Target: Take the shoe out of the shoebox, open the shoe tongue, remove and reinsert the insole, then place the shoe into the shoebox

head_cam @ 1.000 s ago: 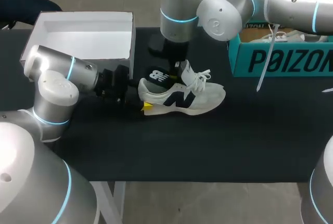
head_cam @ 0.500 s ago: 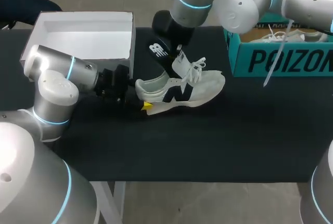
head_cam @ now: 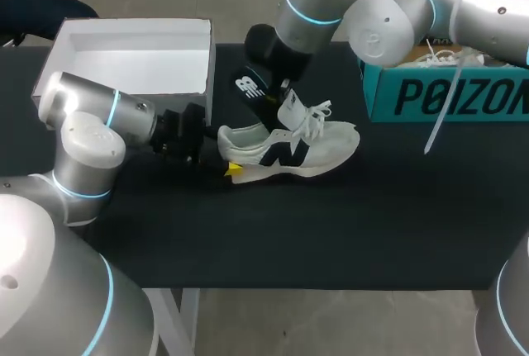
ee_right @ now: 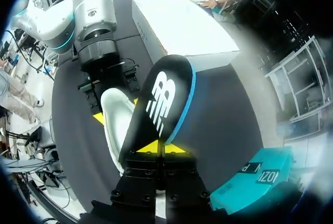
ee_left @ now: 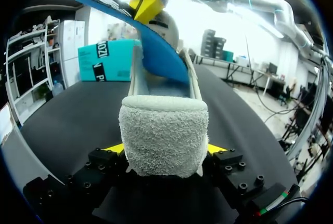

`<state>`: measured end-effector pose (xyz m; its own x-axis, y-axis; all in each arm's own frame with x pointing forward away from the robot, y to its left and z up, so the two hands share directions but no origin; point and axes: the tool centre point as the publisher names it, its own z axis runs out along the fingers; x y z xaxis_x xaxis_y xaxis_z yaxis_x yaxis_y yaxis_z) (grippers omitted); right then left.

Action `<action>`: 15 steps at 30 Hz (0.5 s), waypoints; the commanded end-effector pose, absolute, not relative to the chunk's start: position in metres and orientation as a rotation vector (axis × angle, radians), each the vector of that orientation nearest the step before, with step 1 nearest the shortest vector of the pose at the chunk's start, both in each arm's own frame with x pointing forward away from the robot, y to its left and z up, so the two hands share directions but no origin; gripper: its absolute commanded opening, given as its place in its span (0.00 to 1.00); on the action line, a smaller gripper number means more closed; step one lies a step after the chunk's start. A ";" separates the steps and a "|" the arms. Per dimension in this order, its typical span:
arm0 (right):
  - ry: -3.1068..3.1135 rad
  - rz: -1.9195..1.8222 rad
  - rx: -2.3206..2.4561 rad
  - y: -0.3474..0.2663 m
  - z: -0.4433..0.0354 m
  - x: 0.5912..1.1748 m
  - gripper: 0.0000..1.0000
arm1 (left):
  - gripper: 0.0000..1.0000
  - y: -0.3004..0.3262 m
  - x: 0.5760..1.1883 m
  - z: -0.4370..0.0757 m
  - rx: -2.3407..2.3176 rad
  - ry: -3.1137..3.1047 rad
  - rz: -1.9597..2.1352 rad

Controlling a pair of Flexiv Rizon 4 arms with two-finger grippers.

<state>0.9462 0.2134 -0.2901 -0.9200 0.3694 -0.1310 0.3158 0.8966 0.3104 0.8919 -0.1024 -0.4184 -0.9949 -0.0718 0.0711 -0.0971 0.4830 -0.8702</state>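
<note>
Shoe [head_cam: 289, 148]: long axis left-right, toe to my right; my left pincer [ee_left: 164, 150] clamps the heel.
Insole [ee_right: 161, 104]: slants up from the shoe, pinched in my right pincer [ee_right: 158, 147].

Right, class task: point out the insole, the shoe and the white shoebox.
insole [ee_right: 158, 107]: right wrist view, on its black printed top face.
shoe [head_cam: 331, 145]: head view, on the side of its toe.
white shoebox [head_cam: 132, 63]: head view, on its bare inner floor.
</note>
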 end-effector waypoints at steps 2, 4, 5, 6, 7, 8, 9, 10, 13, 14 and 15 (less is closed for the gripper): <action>2.895 0.435 0.525 0.225 -0.307 0.958 0.00 | 0.00 -0.103 0.893 -0.419 0.154 -2.686 1.573; 2.900 0.444 0.518 0.228 -0.309 0.960 0.00 | 0.00 -0.103 0.893 -0.419 0.154 -2.686 1.573; 2.901 0.453 0.517 0.230 -0.310 0.962 0.00 | 0.00 -0.103 0.893 -0.419 0.154 -2.686 1.573; 2.901 0.453 0.516 0.232 -0.311 0.963 0.00 | 0.00 -0.103 0.893 -0.419 0.154 -2.686 1.573; 2.904 0.471 0.511 0.234 -0.313 0.964 0.00 | 0.00 -0.103 0.893 -0.419 0.154 -2.686 1.573; 2.904 0.485 0.507 0.236 -0.314 0.965 0.00 | 0.00 -0.103 0.893 -0.419 0.154 -2.686 1.573; 2.904 0.489 0.502 0.239 -0.315 0.967 0.00 | 0.00 -0.103 0.893 -0.419 0.154 -2.686 1.573; 2.904 0.499 0.499 0.242 -0.316 0.969 0.00 | 0.00 -0.103 0.893 -0.419 0.154 -2.686 1.573; 2.904 0.533 0.499 0.249 -0.320 0.974 0.00 | 0.00 -0.103 0.893 -0.419 0.154 -2.686 1.573; 2.904 0.545 0.503 0.251 -0.320 0.975 0.00 | 0.00 -0.103 0.893 -0.419 0.154 -2.686 1.573; 2.903 0.548 0.502 0.253 -0.320 0.977 0.00 | 0.00 -0.103 0.893 -0.419 0.154 -2.686 1.573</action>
<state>0.9687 0.2456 -0.3118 -0.9315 0.3532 -0.0874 0.2977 0.8780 0.3749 0.8923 -0.1022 -0.4186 -0.9948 -0.0727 0.0712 -0.0976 0.4832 -0.8701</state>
